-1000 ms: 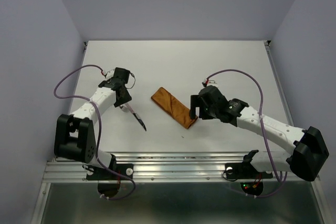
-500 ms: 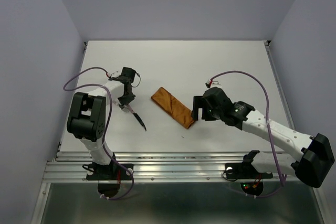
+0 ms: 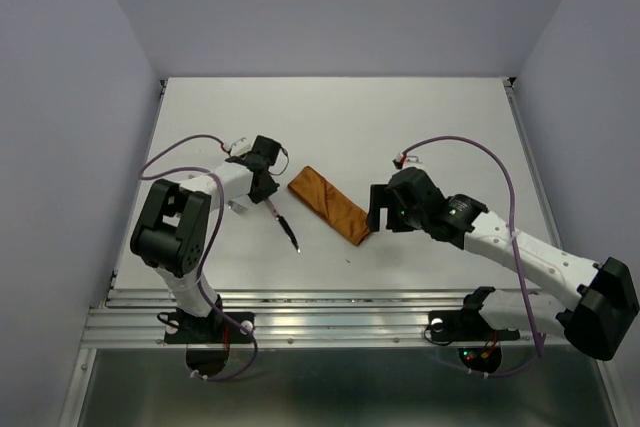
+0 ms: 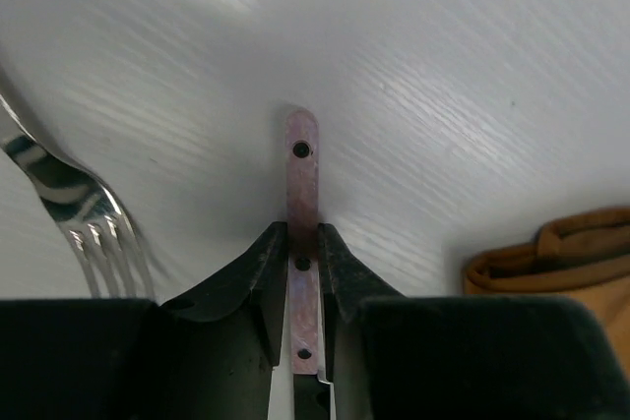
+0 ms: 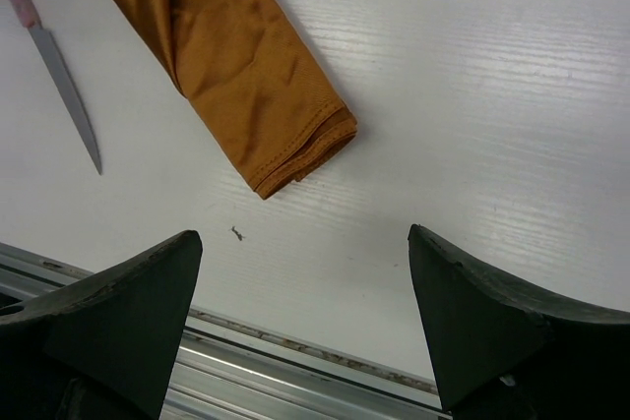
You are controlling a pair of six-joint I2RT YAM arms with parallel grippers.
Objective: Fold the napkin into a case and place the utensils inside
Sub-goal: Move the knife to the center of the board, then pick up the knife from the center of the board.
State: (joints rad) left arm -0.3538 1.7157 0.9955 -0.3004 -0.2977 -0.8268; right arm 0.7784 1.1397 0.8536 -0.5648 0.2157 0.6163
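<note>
- Pale lavender walls close in a white table point(image 3: 400, 117) on three sides; a ribbed aluminium rail point(image 3: 330, 312) runs along its near edge.
- The left arm point(image 3: 185, 227) bends up from its base and reaches right across the table's left half. The right arm point(image 3: 520, 252) stretches from the near right corner toward the middle. A purple cable point(image 3: 470, 142) loops over each.
- The case point(image 3: 330, 205), a slim rust-orange cloth pouch, lies flat near the middle of the table. It runs on a diagonal from far left to near right, between the two grippers.
- The right gripper point(image 5: 305, 238) hangs just beside the case's near-right end. Its jaws are spread wide over bare table with nothing between them, and neither finger touches the cloth. The wrist view shows the layered, stitched edge of that end.
- The left gripper point(image 4: 302, 243) sits just left of the case's far end. Its jaws are drawn in narrow and pinch the knife point(image 3: 288, 229) by its pinkish riveted handle, a dark finger point(image 4: 261, 268) pressed to each side.
- From overhead, the blade slants down toward the near edge, well apart from the case. I cannot tell whether its dark tip rests on the table.
- The fork point(image 4: 74, 209) lies on the table beside the gripped handle, apart from it, its tines toward the gripper.
- A tiny dark speck point(image 5: 237, 233) marks the table near the case's end.
</note>
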